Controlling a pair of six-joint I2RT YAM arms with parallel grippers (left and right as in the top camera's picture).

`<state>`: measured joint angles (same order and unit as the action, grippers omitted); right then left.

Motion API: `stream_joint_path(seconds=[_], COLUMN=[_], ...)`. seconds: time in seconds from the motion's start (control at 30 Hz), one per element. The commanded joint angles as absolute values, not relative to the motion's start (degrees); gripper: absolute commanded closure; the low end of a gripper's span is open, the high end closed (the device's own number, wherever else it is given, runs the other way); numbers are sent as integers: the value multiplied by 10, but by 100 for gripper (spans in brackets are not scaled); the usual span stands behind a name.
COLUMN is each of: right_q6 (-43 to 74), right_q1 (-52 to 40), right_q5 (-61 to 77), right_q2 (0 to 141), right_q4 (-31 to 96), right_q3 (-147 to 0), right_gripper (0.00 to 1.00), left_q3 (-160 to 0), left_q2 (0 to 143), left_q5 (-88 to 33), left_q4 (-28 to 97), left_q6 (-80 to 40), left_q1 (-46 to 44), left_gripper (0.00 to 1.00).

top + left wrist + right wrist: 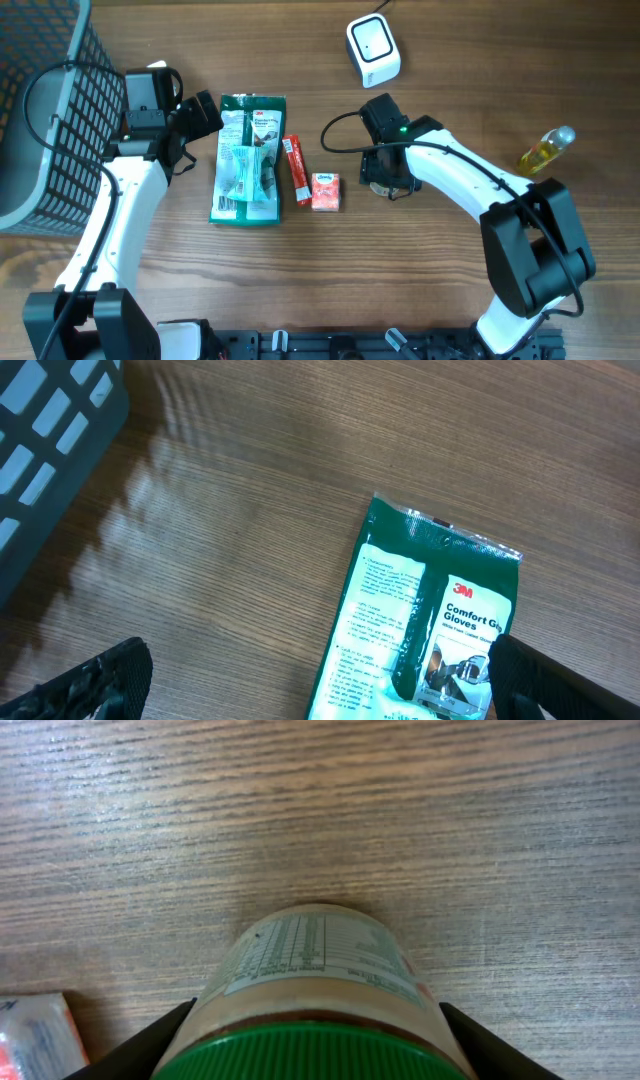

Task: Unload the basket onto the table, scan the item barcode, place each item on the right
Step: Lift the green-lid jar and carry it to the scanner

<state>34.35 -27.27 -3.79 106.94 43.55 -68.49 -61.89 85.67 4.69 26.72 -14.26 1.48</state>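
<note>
Jar [320, 970] lies on its side, long axis horizontal, green lid sideways, just my side of the scanner [373, 48]. My right gripper [315, 1050] straddles the lid; whether it grips, I can't tell.

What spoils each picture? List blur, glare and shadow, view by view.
Overhead: evenly lit and sharp, with soft shadows beside the white arms. Left wrist: the grey mesh basket throws striped shadow on the wooden table; glare on the top seal of the glossy green glove packet; dark fingers at the corners blurred. Right wrist: the green-lidded jar fills the foreground, lid soft, label print too small to read; wood grain crisp.
</note>
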Motion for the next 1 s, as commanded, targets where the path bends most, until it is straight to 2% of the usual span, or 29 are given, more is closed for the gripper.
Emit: stream_joint_path(seconds=[0.0, 0.07, 0.13, 0.17, 0.43, 0.53, 0.57, 0.63, 0.77, 0.97], right_q6=[331, 306, 287, 279, 240, 241, 241, 249, 262, 262], right_q1=[-252, -231, -209, -197, -135, -133, -133, -133, -133, -133], right_q5=[-1, 41, 89, 126, 547, 660, 703, 733, 769, 770], right_q2=[1061, 1054, 1048, 1043, 1025, 1025, 1025, 1025, 1025, 1025], right_q4=[460, 493, 528, 544, 649, 693, 707, 708, 708, 708], right_q3=[-719, -745, -773, -785, -795, -795, -795, -795, -795, -795], right_gripper=[35, 36, 47, 49, 50, 50, 46, 46, 53, 53], left_q3=[-623, -623, -623, -623, -623, -623, -623, -623, -623, -623], left_q2=[855, 855, 855, 855, 855, 855, 855, 855, 855, 855], left_q5=[52, 52, 52, 52, 52, 52, 52, 52, 52, 52], left_q4=[266, 266, 266, 266, 266, 266, 266, 266, 266, 266], left_q6=[-138, -138, -138, -138, -138, -138, -138, -138, -138, -138], left_q1=[17, 17, 17, 17, 17, 17, 17, 17, 17, 17], left_gripper=[0, 0, 0, 0, 0, 0, 0, 0, 0, 0])
